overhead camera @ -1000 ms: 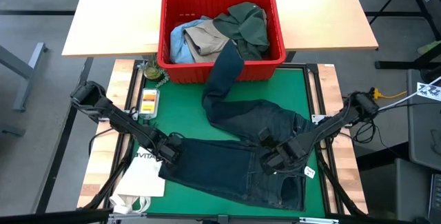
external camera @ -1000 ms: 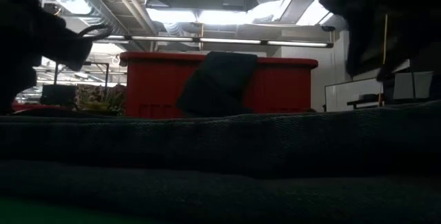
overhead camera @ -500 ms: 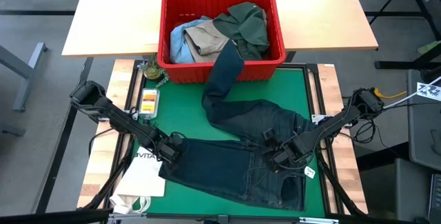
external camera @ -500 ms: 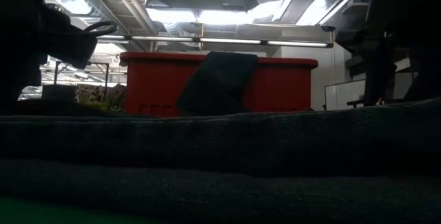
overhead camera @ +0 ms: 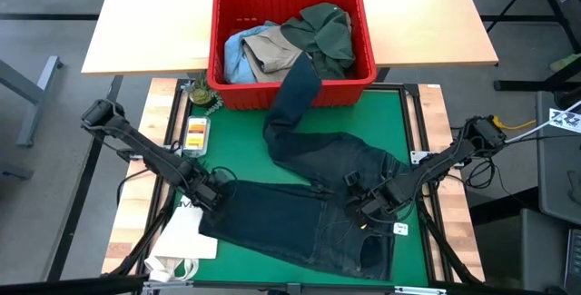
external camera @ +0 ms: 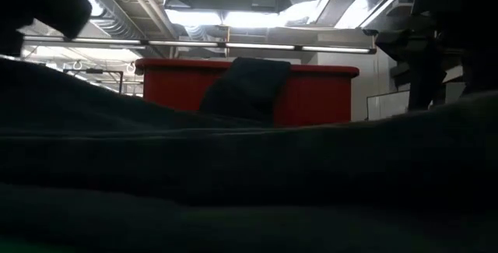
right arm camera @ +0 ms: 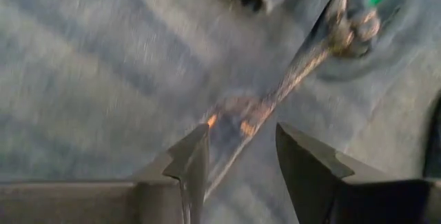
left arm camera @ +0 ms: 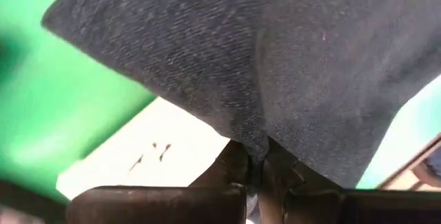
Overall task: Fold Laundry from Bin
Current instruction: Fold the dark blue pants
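1. The left gripper (overhead camera: pixel 207 197) is clamped on the left edge of the dark navy-grey trousers (overhead camera: pixel 309 222); the left wrist view shows its fingers (left arm camera: pixel 238 169) pressed together with a fold of denim (left arm camera: pixel 275 65) pinched between them. The hold looks meant to let that arm drag or lift this end so the cloth can be spread flat.
2. Just under and beside that gripper lies the white paper bag (overhead camera: pixel 186 231), half off the green mat (overhead camera: pixel 399 122); the trouser edge hangs over it.
3. The right gripper (overhead camera: pixel 368 211) sits low on the trousers near the waistband, jaws apart. The right wrist view shows its fingertips (right arm camera: pixel 196 155) straddling a seam, not yet pinching; it seems placed to take the opposite end.
4. Away from both grippers, one trouser leg runs up and drapes over the front wall of the bin (overhead camera: pixel 354 82), so the garment is only partly out.
5. The bin, beyond both grippers, holds the rest of the laundry: a dark green buttoned shirt (overhead camera: pixel 322 27), a khaki-tan garment (overhead camera: pixel 272 52) and light blue denim jeans (overhead camera: pixel 234 54), all unfolded.
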Tool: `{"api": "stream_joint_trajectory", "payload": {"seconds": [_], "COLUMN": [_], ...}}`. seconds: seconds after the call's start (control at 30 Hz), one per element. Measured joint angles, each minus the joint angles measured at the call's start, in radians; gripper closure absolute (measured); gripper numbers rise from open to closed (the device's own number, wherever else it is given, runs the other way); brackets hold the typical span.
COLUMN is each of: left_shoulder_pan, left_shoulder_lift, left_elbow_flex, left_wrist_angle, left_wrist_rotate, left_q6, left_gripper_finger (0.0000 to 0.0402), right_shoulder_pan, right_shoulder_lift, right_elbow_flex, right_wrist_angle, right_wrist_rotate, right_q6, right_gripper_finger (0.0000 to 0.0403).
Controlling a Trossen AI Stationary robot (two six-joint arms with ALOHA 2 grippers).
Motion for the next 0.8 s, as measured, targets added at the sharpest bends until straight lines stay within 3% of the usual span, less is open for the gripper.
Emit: {"api": "stream_joint_trajectory", "payload": {"seconds": [0.17, 0.33, 0.57, 0.8], "left_shoulder_pan": [-0.028, -0.042, -0.041, -0.041], "left_shoulder_lift": [-0.065, -0.110, -0.137, -0.136], "left_elbow_flex": [0.000, 0.000, 0.000, 0.000], "left_wrist_angle": [-0.082, -0.034, 0.192, 0.484], "left_wrist_rotate": [0.055, 0.051, -0.016, -0.189], "left_q6": [-0.137, -0.209, -0.205, -0.156], "left_gripper_finger": [0.0396, 0.0396, 0.0396, 0.0396], "right_shoulder_pan": [0.000, 0.000, 0.000, 0.000], "right_shoulder_lift": [0.000, 0.000, 0.000, 0.000], "right_elbow_flex": [0.000, 0.000, 0.000, 0.004], "right_wrist_angle": [0.002, 0.003, 0.003, 0.002], "right_wrist_rotate": [-0.011, -0.019, -0.024, -0.054], "right_q6": [0.000, 0.000, 0.000, 0.000], "right_gripper_finger": [0.0235, 0.0235, 0.0235, 0.0235]}}
